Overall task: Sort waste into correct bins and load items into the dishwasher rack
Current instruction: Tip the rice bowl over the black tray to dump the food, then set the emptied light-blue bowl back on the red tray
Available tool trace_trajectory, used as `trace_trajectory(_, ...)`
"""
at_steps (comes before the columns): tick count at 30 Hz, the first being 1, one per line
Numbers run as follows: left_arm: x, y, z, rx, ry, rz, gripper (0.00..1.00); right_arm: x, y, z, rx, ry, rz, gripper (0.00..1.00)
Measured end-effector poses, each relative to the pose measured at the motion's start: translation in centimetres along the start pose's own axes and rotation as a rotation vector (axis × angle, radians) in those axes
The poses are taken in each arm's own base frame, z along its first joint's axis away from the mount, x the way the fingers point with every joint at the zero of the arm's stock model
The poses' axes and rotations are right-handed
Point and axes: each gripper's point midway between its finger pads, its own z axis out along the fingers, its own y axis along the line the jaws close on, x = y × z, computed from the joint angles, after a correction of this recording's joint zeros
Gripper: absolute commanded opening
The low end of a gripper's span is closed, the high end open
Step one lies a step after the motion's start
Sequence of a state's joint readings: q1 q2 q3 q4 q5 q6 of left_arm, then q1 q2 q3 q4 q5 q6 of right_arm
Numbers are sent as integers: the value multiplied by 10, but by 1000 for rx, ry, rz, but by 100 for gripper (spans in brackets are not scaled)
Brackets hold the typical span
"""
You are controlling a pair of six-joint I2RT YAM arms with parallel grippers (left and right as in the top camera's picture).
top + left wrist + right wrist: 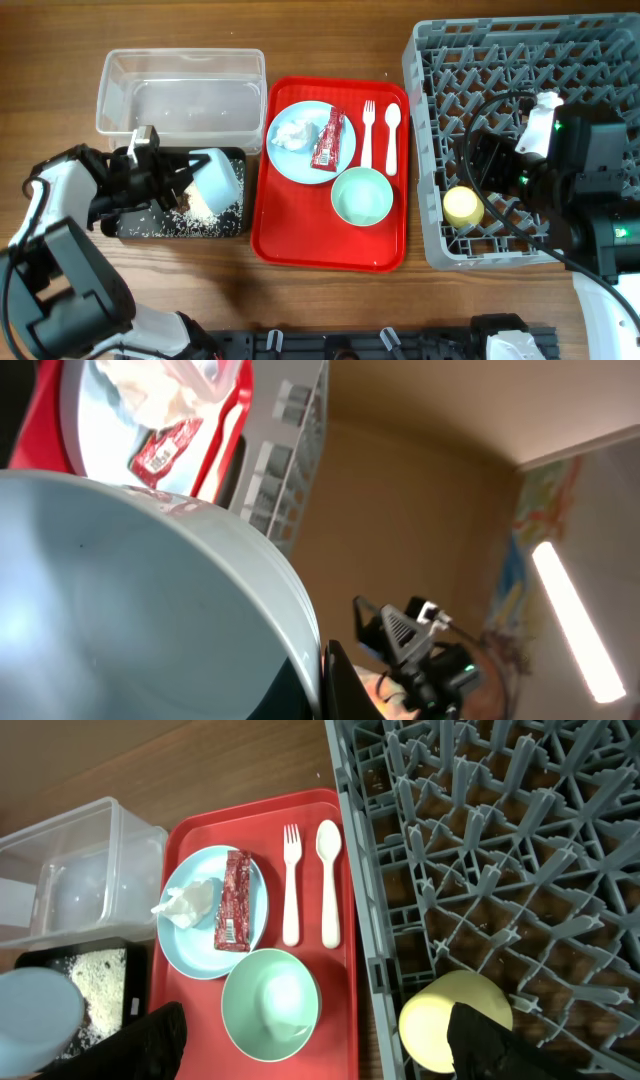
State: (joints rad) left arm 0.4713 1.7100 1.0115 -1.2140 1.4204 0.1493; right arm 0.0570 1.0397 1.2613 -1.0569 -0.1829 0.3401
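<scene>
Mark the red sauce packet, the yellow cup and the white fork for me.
red sauce packet [328, 140]: overhead view, middle of the packet.
yellow cup [463, 207]: overhead view, centre of its rounded yellow surface.
white fork [367, 140]: overhead view, midway along the handle.

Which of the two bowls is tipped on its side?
The pale blue bowl, held by the left end effector over the black tray; the mint green bowl sits upright on the red tray.
</scene>
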Motion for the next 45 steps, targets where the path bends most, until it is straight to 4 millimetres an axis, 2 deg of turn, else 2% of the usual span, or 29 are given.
trace_trajectory(4, 27, -7, 9, -153, 33, 166, 4, 0, 0, 0, 0, 0, 0, 85)
trace_trajectory(8, 43, 10, 23, -501, 24, 369, 4, 0, 0, 0, -1, -1, 0, 85)
trace_trajectory(11, 64, 24, 50, -731, 50, 489, 4, 0, 0, 0, 0, -1, 0, 85)
trace_trajectory(14, 72, 44, 76, -960, 22, 605, 4, -1, 0, 0, -1, -2, 0, 85)
trace_trajectory(15, 79, 52, 90, -1017, 27, 655, 4, -1, 0, 0, -1, -2, 0, 86)
trace_trajectory(17, 88, 66, 105, -1100, 25, 700, 4, -1, 0, 0, -1, -2, 0, 85)
trace_trajectory(19, 93, 86, 119, -1188, 21, 734, 11, 0, 0, 0, -1, -2, 0, 85)
trace_trajectory(20, 94, 95, 124, -1218, 23, 745, 20, 0, 0, 0, -1, -1, 0, 86)
trace_trajectory(22, 91, 114, 135, -1271, 15, 746, 24, 0, 0, 0, -1, -1, 0, 85)
trace_trajectory(23, 87, 122, 136, -1298, 11, 737, 36, 0, 0, 0, 0, -1, 0, 86)
trace_trajectory(24, 86, 127, 137, -1310, 12, 724, 42, 0, 0, 0, -1, -1, 0, 86)
trace_trajectory(27, 87, 131, 132, -1333, 14, 699, 52, 0, 0, 0, 0, -1, 0, 88)
trace_trajectory(29, 90, 124, 129, -1351, 19, 684, 56, 0, 0, 0, 0, -1, -1, 88)
trace_trajectory(34, 81, 55, 172, -1132, -94, 803, 66, -1, 0, 0, -1, -4, -1, 89)
trace_trajectory(37, 61, 36, 178, -1109, -215, 878, 67, -1, 0, 0, -1, -3, -1, 89)
trace_trajectory(39, 38, 12, 190, -1043, -325, 955, 74, -1, 0, 0, -2, -4, -1, 89)
trace_trajectory(41, 20, 5, 191, -1037, -378, 983, 75, -1, 0, 0, -1, -3, -1, 89)
trace_trajectory(42, 3, 4, 193, -1035, -419, 987, 76, 0, 0, 0, -1, -2, 0, 89)
trace_trajectory(44, -19, 14, 196, -1057, -449, 982, 75, 0, 0, 0, 0, 0, 0, 89)
trace_trajectory(45, -37, 27, 199, -1080, -464, 971, 75, 0, 0, 1, 0, 2, 0, 89)
